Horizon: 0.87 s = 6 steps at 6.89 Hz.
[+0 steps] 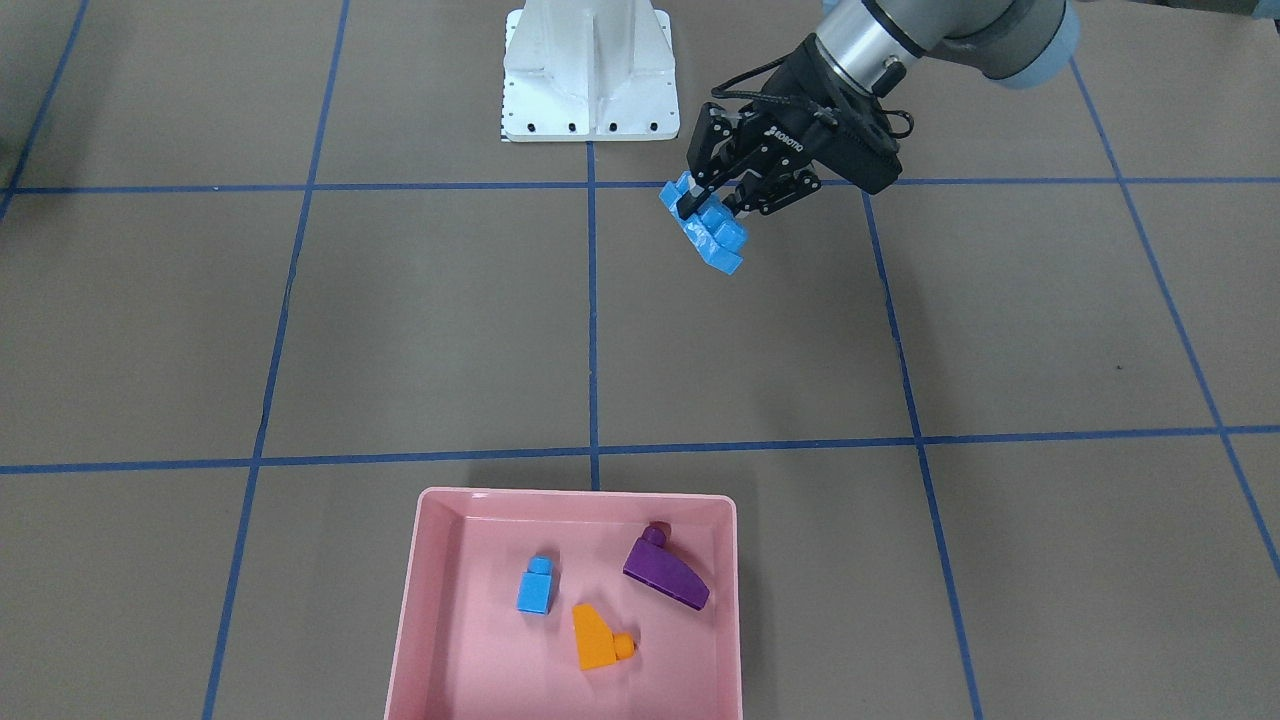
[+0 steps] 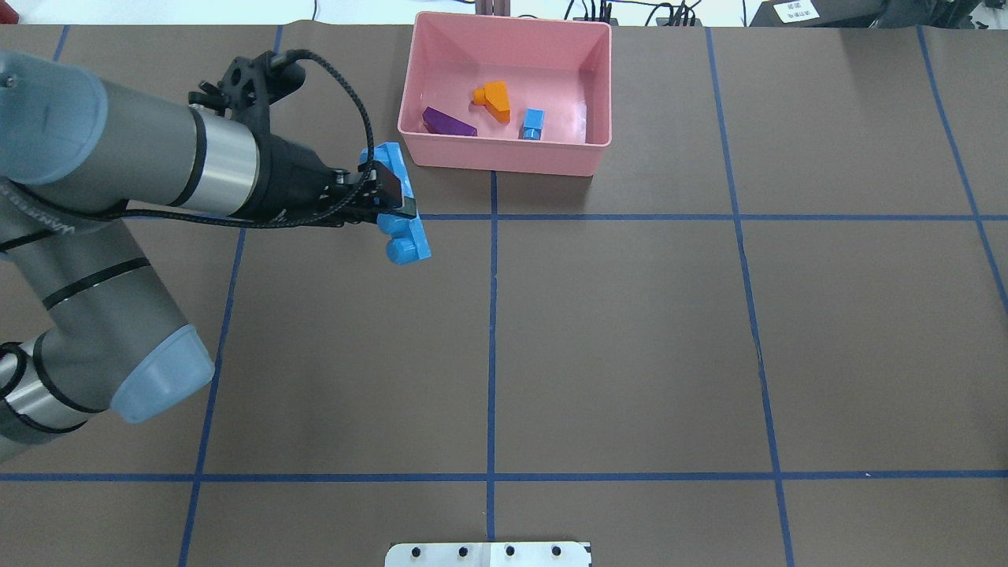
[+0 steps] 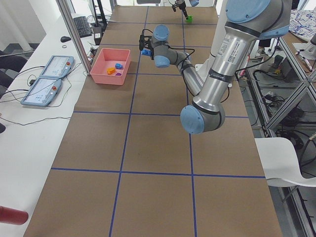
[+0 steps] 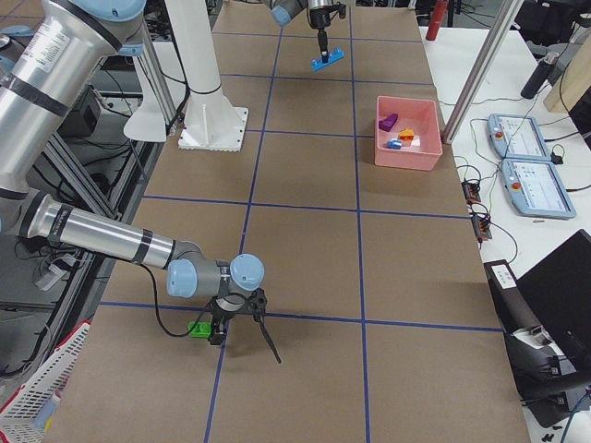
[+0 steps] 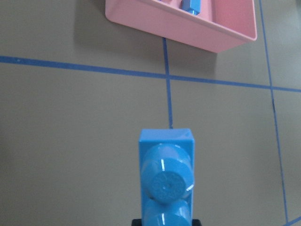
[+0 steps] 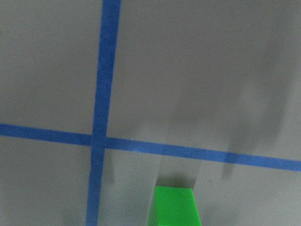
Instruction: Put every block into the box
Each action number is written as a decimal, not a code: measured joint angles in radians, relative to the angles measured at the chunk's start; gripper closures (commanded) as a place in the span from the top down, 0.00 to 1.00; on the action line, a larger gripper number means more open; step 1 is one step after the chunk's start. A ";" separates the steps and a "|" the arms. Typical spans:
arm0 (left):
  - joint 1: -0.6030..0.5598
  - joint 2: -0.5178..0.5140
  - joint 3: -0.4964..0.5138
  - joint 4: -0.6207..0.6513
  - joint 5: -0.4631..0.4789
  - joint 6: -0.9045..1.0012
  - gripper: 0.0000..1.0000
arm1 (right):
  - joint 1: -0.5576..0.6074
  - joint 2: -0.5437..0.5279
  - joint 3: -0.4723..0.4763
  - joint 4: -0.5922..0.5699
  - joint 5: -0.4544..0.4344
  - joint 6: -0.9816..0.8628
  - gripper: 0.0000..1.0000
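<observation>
While the left end effector (image 1: pixel 705 205) is clamped across the middle of the long blue four-stud block (image 1: pixel 712 235), it holds that brick tilted and clear of the table (image 1: pixel 400 320), just outside the corner of the pink box (image 1: pixel 575 494) nearest the arm. The right end effector (image 4: pixel 245 337) hangs low at the table's other end, well apart from the box, right by the green two-stud block (image 4: pixel 199 329); its fingers are wide apart.

There are five blocks and one box. Three lie inside the box, apart from one another:
- the small blue one-stud block (image 1: pixel 536 585)
- the purple curved wedge (image 1: pixel 665 572)
- the orange sloped block (image 1: pixel 597 637)
</observation>
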 measured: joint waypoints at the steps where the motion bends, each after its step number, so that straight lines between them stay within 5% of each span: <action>1: -0.003 -0.065 0.028 0.037 0.026 -0.003 0.00 | -0.014 0.000 -0.010 0.000 0.017 0.000 0.99; 3: -0.012 -0.177 0.118 0.059 0.062 -0.004 0.00 | -0.040 0.007 -0.029 0.000 0.050 0.002 0.96; 4: -0.022 -0.241 0.179 0.061 0.083 -0.004 0.00 | -0.049 0.015 -0.042 0.000 0.060 0.004 0.81; 5: -0.030 -0.299 0.241 0.061 0.093 -0.005 0.00 | -0.054 0.023 -0.054 0.000 0.065 0.010 0.49; 6: -0.036 -0.360 0.309 0.061 0.098 -0.008 0.00 | -0.057 0.027 -0.063 -0.001 0.066 0.023 0.05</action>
